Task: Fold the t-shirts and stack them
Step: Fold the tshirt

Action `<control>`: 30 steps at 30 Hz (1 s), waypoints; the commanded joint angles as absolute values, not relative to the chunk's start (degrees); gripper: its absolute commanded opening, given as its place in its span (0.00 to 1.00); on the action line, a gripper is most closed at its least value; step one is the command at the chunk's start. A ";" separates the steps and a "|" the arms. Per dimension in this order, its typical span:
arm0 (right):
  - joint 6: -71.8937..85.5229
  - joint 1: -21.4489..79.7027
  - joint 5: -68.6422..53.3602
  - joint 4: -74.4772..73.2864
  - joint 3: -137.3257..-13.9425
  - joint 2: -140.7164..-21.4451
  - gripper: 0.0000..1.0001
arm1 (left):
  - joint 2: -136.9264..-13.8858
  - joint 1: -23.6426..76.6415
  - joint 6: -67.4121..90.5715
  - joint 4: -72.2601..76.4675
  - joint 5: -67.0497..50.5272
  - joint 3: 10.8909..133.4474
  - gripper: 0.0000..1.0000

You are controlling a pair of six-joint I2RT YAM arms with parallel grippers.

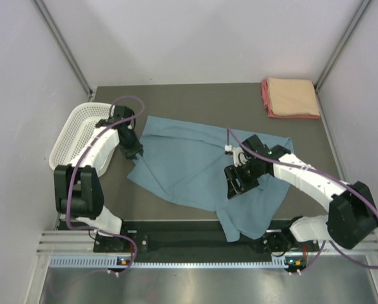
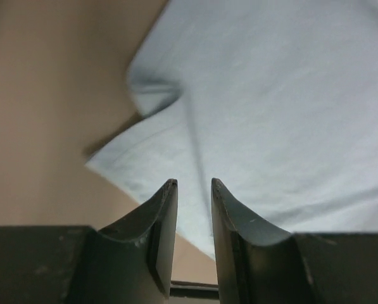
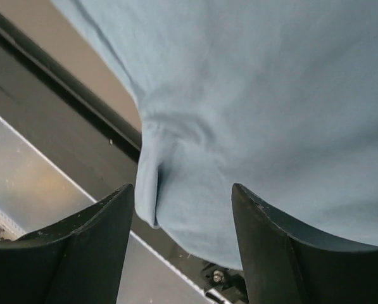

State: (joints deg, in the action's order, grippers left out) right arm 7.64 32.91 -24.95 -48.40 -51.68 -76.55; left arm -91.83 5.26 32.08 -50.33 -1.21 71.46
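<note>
The blue-grey t-shirt [image 1: 195, 168] is spread on the tabletop [image 1: 176, 95]. Over its near part, the right gripper [image 3: 182, 187] is held with fingers [image 3: 94, 240] wide apart, empty. At its left edge, the left gripper [image 2: 194, 182] is narrowly parted, empty. Folded t-shirts [image 1: 292, 96] are stacked far right.

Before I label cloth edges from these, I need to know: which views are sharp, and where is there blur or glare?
Top external: even light, sharp, no hard shadows on the blue-grey t-shirt. Left wrist: the shirt's hem is blurred, the left gripper's fingers crisper. Right wrist: the shirt is mildly soft, with dull glare on the metal surface below.
</note>
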 commanded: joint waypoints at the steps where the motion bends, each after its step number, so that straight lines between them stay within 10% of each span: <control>1: 10.80 36.73 -24.00 -44.74 -46.50 -69.53 0.63 | -83.77 4.22 38.48 -52.38 7.64 62.41 0.32; 26: 15.82 37.70 -18.63 -47.20 -49.04 -61.52 0.62 | -94.57 -1.41 45.00 -43.07 7.82 54.93 0.40; 30: 15.29 37.71 -18.89 -46.67 -49.74 -63.45 0.62 | -95.80 -1.49 45.88 -42.80 9.49 54.05 0.29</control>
State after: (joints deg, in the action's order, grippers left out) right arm 15.62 37.01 -19.11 -47.66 -46.39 -62.37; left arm -94.08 -1.19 44.47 -43.44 7.90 55.64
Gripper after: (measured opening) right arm 0.622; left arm 0.342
